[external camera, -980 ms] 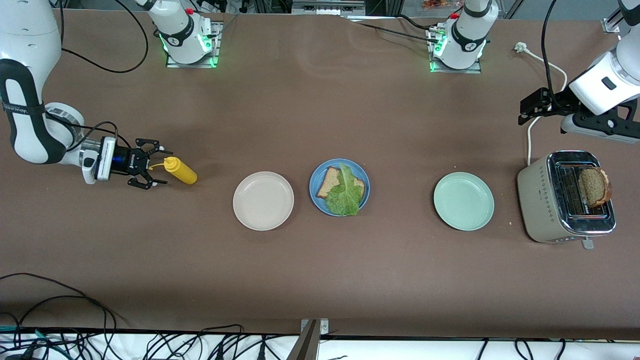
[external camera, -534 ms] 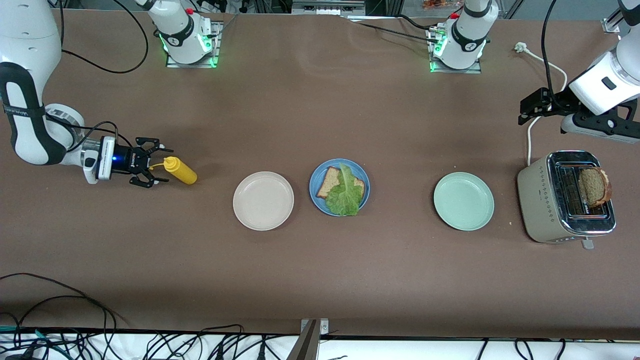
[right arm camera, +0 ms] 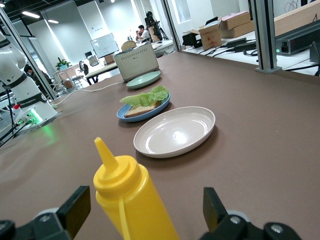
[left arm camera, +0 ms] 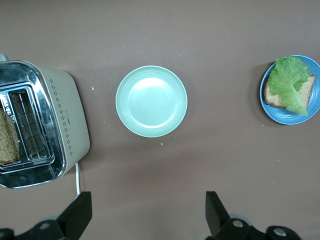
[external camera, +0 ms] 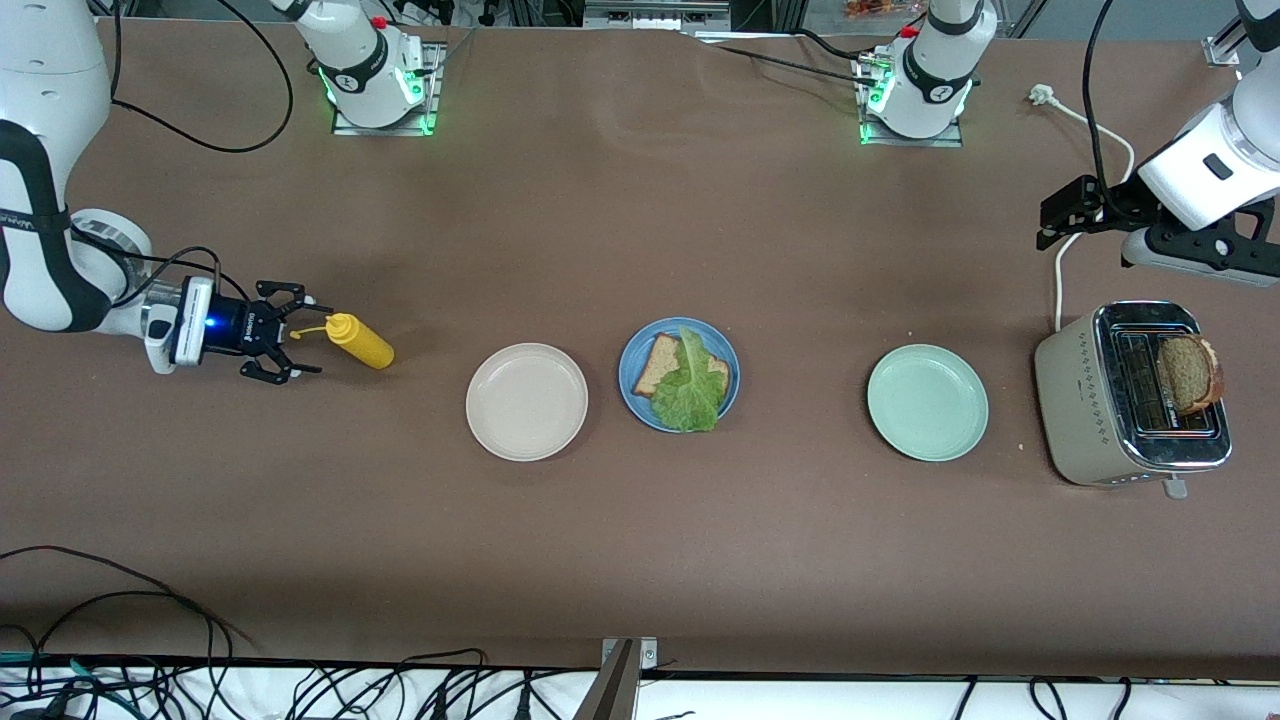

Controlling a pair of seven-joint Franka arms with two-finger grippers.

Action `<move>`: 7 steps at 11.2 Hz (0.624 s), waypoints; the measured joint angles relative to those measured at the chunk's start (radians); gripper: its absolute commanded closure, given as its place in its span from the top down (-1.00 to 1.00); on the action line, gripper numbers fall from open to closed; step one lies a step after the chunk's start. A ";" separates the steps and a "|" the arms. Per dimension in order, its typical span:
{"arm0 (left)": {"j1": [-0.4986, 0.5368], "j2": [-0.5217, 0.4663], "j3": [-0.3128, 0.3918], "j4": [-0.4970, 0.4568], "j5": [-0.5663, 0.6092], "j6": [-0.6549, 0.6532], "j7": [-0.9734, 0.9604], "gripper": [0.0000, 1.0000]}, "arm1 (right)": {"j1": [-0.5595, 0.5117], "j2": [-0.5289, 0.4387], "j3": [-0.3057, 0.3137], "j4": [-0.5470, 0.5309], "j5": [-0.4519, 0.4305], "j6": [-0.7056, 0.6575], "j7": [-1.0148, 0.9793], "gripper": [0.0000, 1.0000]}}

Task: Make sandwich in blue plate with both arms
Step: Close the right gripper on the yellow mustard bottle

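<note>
A long brown table carries, from the left arm's end to the right arm's end, a toaster, a mint-green plate, the blue plate, a cream plate and a yellow squeeze bottle standing upright.

The likeliest trouble is at the toaster: a bread slice stands in the slot at the end of the toaster away from the plates, and a grip that catches only its crust could tear it or drop it short of the blue plate. The lettuce leaf lies loosely over the first slice of bread and overhangs the rim, so a clumsy placement could push it off. The right tool, jaws wide and empty, sits low just beside the bottle's nozzle and could knock it over.

The left tool, also wide and empty, hangs above the table beside the toaster, well apart from the blue plate at mid-table.
</note>
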 measured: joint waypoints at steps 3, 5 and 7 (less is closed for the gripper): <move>0.000 0.000 0.000 0.000 0.000 0.000 0.000 1.00 | -0.028 0.015 -0.002 0.001 -0.006 -0.030 -0.001 1.00; 0.000 0.000 0.000 0.000 0.000 0.000 0.000 1.00 | -0.046 0.033 -0.003 0.001 -0.011 -0.056 -0.004 1.00; 0.000 0.000 0.000 0.000 0.000 0.000 0.000 1.00 | -0.053 0.052 -0.003 0.001 -0.012 -0.071 -0.018 1.00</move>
